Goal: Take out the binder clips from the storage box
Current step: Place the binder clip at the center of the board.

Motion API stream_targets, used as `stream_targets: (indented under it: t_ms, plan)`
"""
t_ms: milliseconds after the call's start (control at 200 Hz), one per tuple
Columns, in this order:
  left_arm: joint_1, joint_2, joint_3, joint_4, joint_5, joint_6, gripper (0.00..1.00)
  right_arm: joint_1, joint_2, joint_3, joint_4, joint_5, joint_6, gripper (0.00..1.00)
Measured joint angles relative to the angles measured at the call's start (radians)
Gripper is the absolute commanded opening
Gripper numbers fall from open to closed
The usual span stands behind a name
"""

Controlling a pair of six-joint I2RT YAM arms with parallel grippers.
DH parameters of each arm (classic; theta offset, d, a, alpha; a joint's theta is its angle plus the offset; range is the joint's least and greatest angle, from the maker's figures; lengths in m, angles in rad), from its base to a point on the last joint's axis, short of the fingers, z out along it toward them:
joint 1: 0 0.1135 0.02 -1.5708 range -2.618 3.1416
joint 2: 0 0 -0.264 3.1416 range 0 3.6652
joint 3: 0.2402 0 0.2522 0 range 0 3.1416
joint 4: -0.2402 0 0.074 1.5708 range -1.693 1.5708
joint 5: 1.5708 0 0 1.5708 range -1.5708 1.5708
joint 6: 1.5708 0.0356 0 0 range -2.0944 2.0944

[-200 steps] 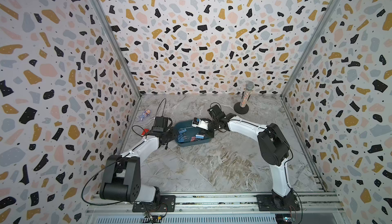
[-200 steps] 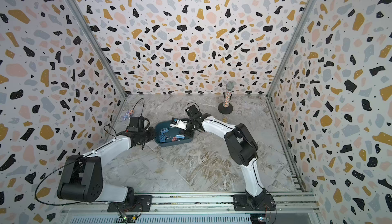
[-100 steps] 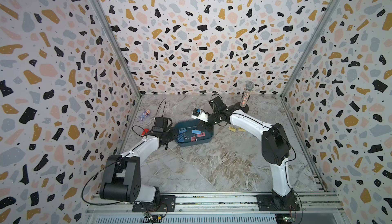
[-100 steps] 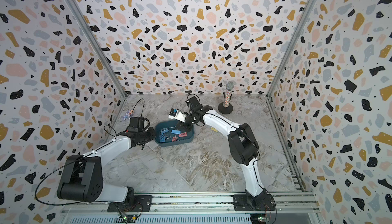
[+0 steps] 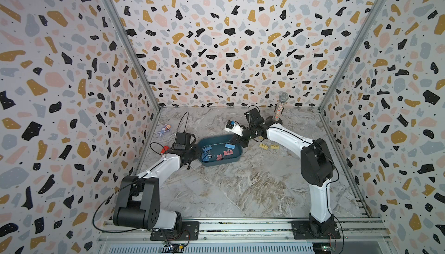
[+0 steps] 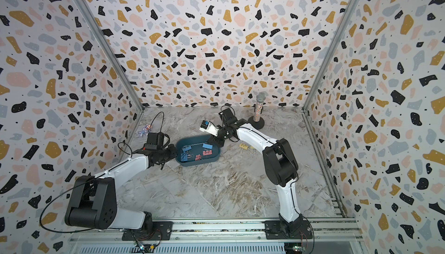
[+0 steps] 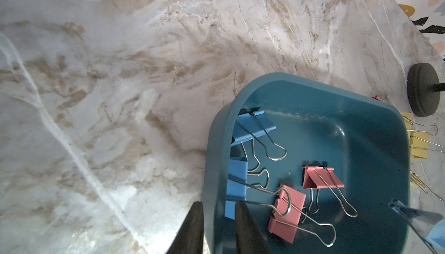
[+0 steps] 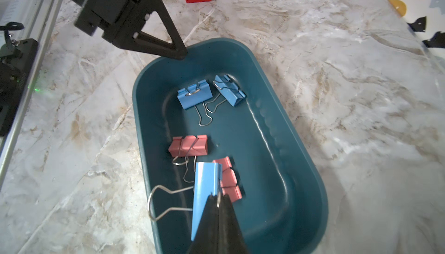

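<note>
1. The box (image 5: 220,162) is sitting on the table (image 5: 240,192), left of centre, nearer the back edge.
2. The left claw (image 7: 219,204) is clenching the box's left end wall.
3. The right claw (image 8: 218,196) is grasping a blue clip (image 8: 207,183) by its wire handle, over the box's right end.
4. Two more blue clips (image 8: 195,94) and two pink clips (image 8: 189,145) are lying inside the box.
5. Three yellow clips (image 5: 263,146) are lying just right of it.

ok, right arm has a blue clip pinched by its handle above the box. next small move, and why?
Probably carry it sideways past the rim toward the yellow clips on the table, then release. The right jaws are shut on the wire handle of the blue clip, which hangs over the storage box, not yet outside it. The left jaws pinch the box wall, steadying it.
</note>
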Motion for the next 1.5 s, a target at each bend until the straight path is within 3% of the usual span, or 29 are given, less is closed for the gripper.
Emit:
stream_targets:
  t_ms: [481, 716, 1121, 1497]
  plan:
    - [0.0, 0.0, 0.0, 0.0, -0.005, 0.0, 0.27, -0.245, -0.335, -0.274, 0.097, 0.076, -0.278, 0.0]
    - [0.0, -0.001, -0.007, 0.006, -0.003, 0.0, 0.27, -0.356, -0.342, -0.332, 0.109, 0.113, -0.384, 0.0]
    - [0.0, -0.001, -0.007, 0.02, -0.004, 0.001, 0.27, -0.553, -0.318, -0.379, 0.182, 0.101, -0.454, 0.0]
    - [0.0, -0.003, -0.012, 0.022, -0.005, 0.002, 0.27, -0.574, -0.314, -0.571, 0.327, 0.182, -0.49, 0.0]
